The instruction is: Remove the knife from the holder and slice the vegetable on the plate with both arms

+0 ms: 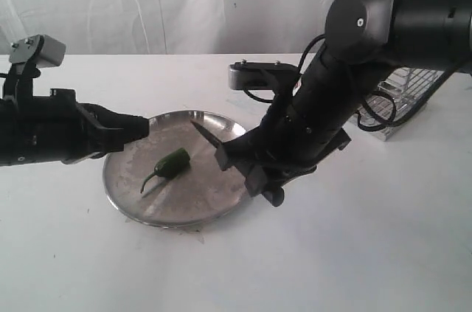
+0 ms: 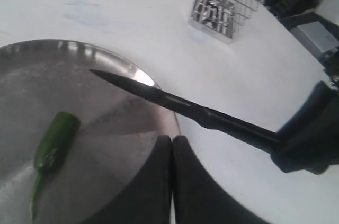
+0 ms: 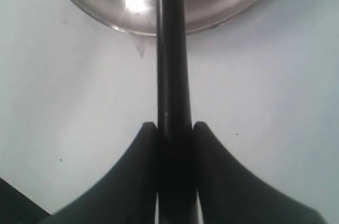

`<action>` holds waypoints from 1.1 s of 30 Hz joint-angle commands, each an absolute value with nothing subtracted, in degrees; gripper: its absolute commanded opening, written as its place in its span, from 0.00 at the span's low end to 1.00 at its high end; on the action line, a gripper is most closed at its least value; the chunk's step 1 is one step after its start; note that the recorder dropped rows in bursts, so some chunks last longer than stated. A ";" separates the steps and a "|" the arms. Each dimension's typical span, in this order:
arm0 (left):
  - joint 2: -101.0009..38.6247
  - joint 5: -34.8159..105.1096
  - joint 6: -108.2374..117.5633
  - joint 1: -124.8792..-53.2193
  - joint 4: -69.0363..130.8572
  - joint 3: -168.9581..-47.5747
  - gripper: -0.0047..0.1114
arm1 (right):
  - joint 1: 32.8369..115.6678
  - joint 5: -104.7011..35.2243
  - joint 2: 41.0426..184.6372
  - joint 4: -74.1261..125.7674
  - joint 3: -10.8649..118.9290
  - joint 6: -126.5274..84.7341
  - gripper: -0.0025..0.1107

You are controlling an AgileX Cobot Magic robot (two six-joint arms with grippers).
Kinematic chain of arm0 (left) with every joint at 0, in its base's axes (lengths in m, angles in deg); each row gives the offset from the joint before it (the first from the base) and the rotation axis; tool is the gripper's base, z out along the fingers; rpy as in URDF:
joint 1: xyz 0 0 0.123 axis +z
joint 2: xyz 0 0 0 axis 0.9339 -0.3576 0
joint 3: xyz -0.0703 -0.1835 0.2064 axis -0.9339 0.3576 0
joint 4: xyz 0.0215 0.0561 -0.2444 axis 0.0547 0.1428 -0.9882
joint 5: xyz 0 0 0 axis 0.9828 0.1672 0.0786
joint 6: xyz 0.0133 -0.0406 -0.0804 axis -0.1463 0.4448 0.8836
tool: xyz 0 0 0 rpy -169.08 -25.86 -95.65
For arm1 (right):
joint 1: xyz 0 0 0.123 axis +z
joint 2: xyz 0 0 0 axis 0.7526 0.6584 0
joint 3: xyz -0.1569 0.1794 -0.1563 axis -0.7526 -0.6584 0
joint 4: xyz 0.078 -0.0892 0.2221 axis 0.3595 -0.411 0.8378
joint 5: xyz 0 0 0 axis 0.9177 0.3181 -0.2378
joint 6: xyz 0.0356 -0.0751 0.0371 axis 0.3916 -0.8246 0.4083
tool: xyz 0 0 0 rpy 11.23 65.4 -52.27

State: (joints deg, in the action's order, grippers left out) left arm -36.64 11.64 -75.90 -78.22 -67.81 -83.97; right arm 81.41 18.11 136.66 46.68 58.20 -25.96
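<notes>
A wall of white sheeting [image 1: 184, 2], creased and hanging loose, closes off the back of the room. In front of it a plain white table [image 1: 354, 253] fills the rest of the scene, matte, with a few faint specks.

My two black arms reach in over the table from opposite sides. My right arm [image 1: 383, 24] is the bulkier shape, bending down from the upper right. My left arm [image 1: 37, 131] lies low and level on the left.

The round silver plate [image 1: 199, 186] sits near the table's middle, its scuffed surface catching the light. The wire-grid holder [image 1: 402, 94] stands well apart from it at the far right, partly hidden behind my right arm.

My right claw [image 3: 175, 128] is clamped on the black handle of the knife [image 2: 175, 102], one finger pressed to each side. The blade points in over the plate's right rim, tip raised above the metal.

My left claw [image 2: 172, 139] is closed completely, fingers touching, gripping nothing, poised at the plate's left edge.

The vegetable [image 1: 171, 162], a small dark green chili with a thin curved stem, lies on the plate between my claws, clear of the blade.
</notes>
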 commanded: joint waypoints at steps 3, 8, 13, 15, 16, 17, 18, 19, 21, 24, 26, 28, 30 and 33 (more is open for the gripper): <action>-36.80 3.68 -85.58 -78.45 -69.04 -85.99 0.04 | 80.76 22.67 138.39 48.36 57.88 -42.49 0.02; -38.85 6.83 -101.45 -78.45 -69.04 -87.87 0.04 | 80.76 13.57 140.70 47.00 57.88 -42.49 0.02; -47.85 0.94 -102.61 -78.45 -69.04 -93.37 0.04 | 80.76 6.73 143.19 48.07 57.88 -42.49 0.02; -51.90 0.02 -101.26 -78.45 -69.04 -95.82 0.04 | 80.76 5.08 144.39 48.74 57.88 -42.49 0.02; -55.18 0.40 -96.77 -78.34 -69.04 -98.43 0.04 | 80.76 3.26 145.77 49.81 57.88 -42.39 0.02; -56.27 0.90 -93.93 -78.34 -69.04 -99.74 0.04 | 80.76 2.29 146.55 50.84 57.88 -42.38 0.02; -58.52 1.38 -88.19 -78.34 -69.04 -102.03 0.04 | 80.76 1.20 147.89 53.55 57.88 -42.38 0.02; -59.52 1.38 -85.29 -78.34 -69.04 -103.08 0.04 | 80.76 1.08 148.43 54.96 57.88 -42.38 0.02; -62.06 2.45 -73.71 -78.34 -69.04 -105.69 0.04 | 80.76 1.00 149.14 55.80 57.88 -42.50 0.02; -65.05 4.76 -60.66 -78.34 -69.04 -107.32 0.04 | 80.76 1.00 149.25 55.67 57.88 -42.50 0.02; -65.64 6.82 -60.66 -78.34 -69.04 -107.46 0.04 | 80.76 1.17 149.25 55.68 57.88 -42.50 0.02; -65.64 7.81 -60.79 -78.34 -69.04 -107.46 0.04 | 81.00 1.44 149.25 55.68 57.88 -42.59 0.02; -65.64 9.51 -62.80 -78.34 -69.04 -107.46 0.04 | 81.54 1.22 149.25 55.68 57.88 -42.72 0.02; -65.77 9.86 -64.13 -77.34 -69.04 -107.55 0.04 | 82.57 1.47 149.35 55.59 57.74 -42.40 0.02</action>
